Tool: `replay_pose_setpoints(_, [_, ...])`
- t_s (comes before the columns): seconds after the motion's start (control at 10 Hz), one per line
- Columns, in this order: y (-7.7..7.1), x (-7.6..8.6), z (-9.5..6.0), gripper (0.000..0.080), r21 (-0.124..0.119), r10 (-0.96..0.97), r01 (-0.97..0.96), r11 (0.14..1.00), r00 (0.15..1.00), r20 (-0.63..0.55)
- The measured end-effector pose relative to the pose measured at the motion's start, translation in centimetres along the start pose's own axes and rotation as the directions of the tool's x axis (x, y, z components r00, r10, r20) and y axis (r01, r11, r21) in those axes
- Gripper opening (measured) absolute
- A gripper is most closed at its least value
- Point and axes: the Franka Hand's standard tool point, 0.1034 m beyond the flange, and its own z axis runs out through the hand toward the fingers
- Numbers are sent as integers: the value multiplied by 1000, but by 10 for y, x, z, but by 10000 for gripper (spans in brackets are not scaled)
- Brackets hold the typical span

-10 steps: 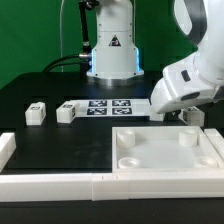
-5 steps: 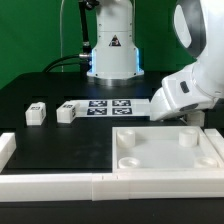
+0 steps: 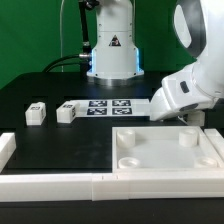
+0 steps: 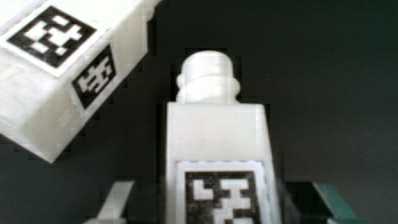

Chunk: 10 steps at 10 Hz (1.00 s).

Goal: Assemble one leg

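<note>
In the wrist view a white leg (image 4: 217,130) lies on the black table between my fingers, its tag toward the camera and its screw peg (image 4: 210,72) pointing away. My gripper (image 4: 226,203) is closed on the leg's sides. A second leg (image 4: 71,65) lies slanted close beside it. In the exterior view my gripper (image 3: 190,118) is low over the table behind the white panel (image 3: 165,150), hiding most of that leg. Two more legs (image 3: 36,113) (image 3: 67,112) lie at the exterior view's left.
The marker board (image 3: 110,107) lies between the left legs and my gripper. A white rail (image 3: 60,184) runs along the table's front edge. The robot base (image 3: 112,50) stands at the back.
The gripper has sunk a little over the leg. Nothing else has moved.
</note>
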Motion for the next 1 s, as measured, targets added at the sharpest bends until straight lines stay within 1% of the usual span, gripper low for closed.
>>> replay_pose_setpoints(0.3, [0, -1, -1, 288, -1, 0, 0, 1000, 1000, 3])
replay_pose_setpoints(0.6, [3, -19, -20, 290, -8, -3, 3, 1000, 1000, 0])
replay_pose_setpoints(0.7, [6, -25, -25, 290, -9, -2, 2, 1000, 1000, -9])
replay_pose_setpoints(0.8, [8, -28, -29, 290, -12, -6, 6, 1000, 999, -34])
replay_pose_setpoints(1.0, [8, -28, -26, 290, -13, -8, 7, 1000, 1000, -31])
